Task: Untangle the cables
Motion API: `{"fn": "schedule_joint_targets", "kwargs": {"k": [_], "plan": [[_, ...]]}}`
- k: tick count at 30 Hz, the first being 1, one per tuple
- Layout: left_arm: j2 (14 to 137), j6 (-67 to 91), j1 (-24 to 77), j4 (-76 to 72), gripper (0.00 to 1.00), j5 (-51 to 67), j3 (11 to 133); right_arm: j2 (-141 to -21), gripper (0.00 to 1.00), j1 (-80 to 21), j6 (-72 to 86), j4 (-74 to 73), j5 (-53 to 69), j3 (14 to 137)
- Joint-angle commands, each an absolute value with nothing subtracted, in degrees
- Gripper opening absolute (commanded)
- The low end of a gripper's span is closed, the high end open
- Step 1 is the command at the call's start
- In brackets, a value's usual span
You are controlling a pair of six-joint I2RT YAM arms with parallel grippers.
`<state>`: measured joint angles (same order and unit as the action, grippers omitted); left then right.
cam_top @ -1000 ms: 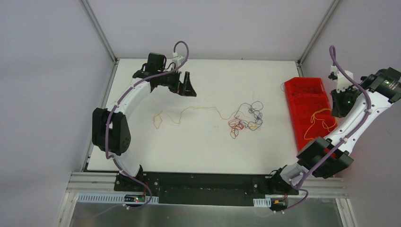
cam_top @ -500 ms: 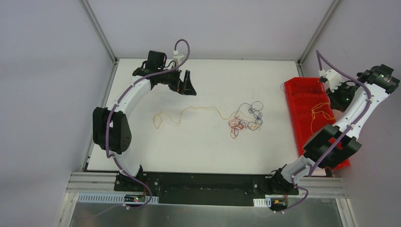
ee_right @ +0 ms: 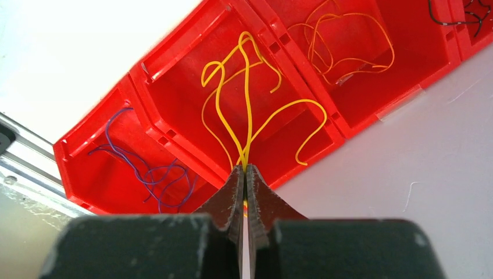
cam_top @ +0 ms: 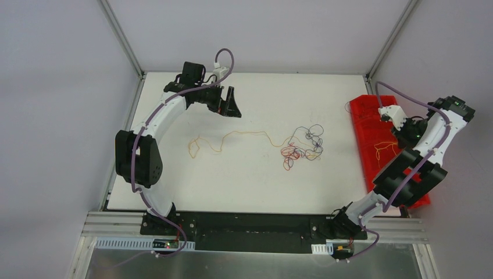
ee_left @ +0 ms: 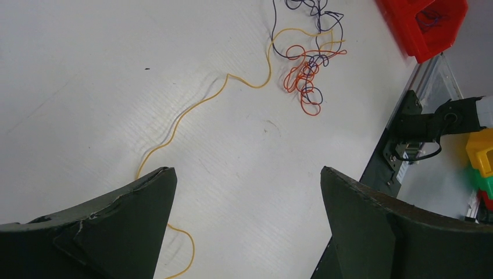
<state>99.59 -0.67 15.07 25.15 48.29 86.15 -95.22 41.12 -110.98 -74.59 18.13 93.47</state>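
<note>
Right wrist view: the right hand (ee_right: 244,174) pinches a yellow cable (ee_right: 247,99) over the middle part of the red bin (ee_right: 152,116). Dropped off to one side, it could flop over a wall onto the purple cables (ee_right: 145,168). The left hand (ee_left: 247,171) hangs wide open above the surface (ee_left: 87,87), tangle (ee_left: 305,75) lying mid-surface.

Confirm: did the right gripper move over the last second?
Yes. The right gripper, shut on the yellow cable, has swung left, further in over the red bin.
</note>
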Motion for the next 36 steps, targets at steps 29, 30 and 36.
{"fn": "schedule_joint_targets", "kwargs": {"k": [29,30,36], "plan": [[100.7,-3.34,15.38,27.51,0.99,45.51,88.65,-95.7,0.0,38.16,-108.73,-71.27,9.15,91.24],[100.72,-3.38,15.38,27.51,0.99,45.34,88.75,-96.37,0.0,37.23,-106.95,-70.23,6.85,91.64],[100.72,-4.4,15.3,27.83,0.99,43.13,88.95,-98.87,0.0,33.2,-101.97,-63.83,-7.12,89.11]]}}
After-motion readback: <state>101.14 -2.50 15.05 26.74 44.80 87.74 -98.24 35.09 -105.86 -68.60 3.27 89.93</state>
